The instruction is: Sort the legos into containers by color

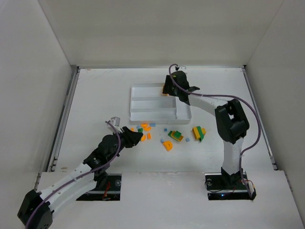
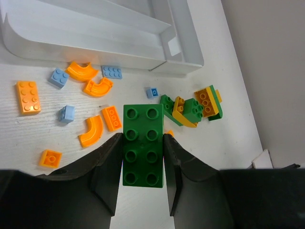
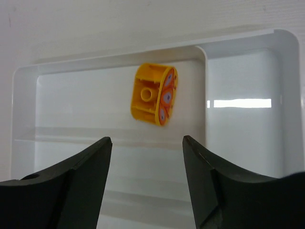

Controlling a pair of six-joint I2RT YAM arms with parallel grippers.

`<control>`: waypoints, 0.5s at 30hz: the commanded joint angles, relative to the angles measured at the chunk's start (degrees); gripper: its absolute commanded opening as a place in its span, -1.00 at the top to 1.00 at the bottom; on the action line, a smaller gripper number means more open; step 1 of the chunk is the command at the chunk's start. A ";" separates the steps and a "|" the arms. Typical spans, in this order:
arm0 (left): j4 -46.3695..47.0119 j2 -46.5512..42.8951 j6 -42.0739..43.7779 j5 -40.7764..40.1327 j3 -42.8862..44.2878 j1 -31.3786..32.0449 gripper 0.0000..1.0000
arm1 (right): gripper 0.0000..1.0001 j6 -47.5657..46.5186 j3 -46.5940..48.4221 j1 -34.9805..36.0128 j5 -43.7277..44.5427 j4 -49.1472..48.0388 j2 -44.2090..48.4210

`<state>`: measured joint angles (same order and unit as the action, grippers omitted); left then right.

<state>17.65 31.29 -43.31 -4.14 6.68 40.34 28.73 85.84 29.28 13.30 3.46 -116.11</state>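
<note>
The left gripper [image 2: 143, 137] is clenched on a green brick [image 2: 143, 145], a two-by-four held lengthwise between its two fingers [image 2: 108, 169], on the near side of the white tray [image 1: 150, 109] and well above the table [image 1: 95, 95]. The right gripper [image 3: 147, 140] hangs over the tray with its jaws spread and nothing between them. Beyond its fingers [image 3: 71, 183], a yellow-orange piece [image 3: 153, 94] sits in the tray's farthest long slot, close to the end that meets the narrow cross slot. It is turned on its side with its hollow underside showing and is clear of both fingers. The other slots that show in the wrist views hold nothing. The loose legos [image 2: 97, 87] are scattered on the table along the tray's near wall: orange curved pieces, an orange two-by-four brick [image 2: 27, 97] and light blue bricks [image 2: 58, 77]. A green, yellow and orange cluster [image 2: 193, 109] lies off the tray's near right corner.
</note>
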 commanded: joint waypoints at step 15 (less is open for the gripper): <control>1.78 27.49 10.35 -7.28 25.30 -0.13 0.54 | 0.72 5.81 -41.81 3.98 2.87 -22.01 34.37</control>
<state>17.74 54.81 -37.10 -8.97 26.24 39.79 32.53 45.41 31.05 14.35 -12.08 -84.07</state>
